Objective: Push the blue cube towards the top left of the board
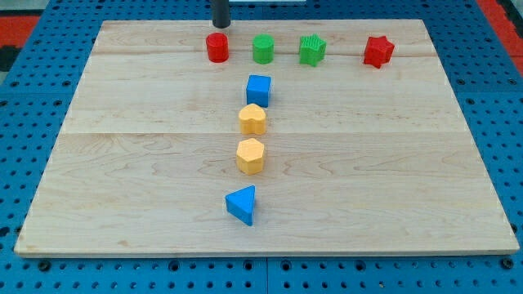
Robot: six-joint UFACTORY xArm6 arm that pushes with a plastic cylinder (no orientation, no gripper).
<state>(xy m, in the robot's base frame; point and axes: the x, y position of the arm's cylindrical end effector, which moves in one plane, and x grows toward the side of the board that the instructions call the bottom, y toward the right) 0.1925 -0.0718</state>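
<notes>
The blue cube (258, 89) sits on the wooden board (122, 147), above the middle, just below a row of blocks near the view's top. My tip (221, 24) is at the board's top edge, just beyond the red cylinder (216, 47) and up and left of the blue cube, apart from it.
A green cylinder (263, 49), a green star-like block (311, 50) and a red star-like block (377, 51) line the top. Two yellow blocks (253, 119) (251, 155) stand in a column below the cube. A blue triangular block (242, 204) lies near the bottom.
</notes>
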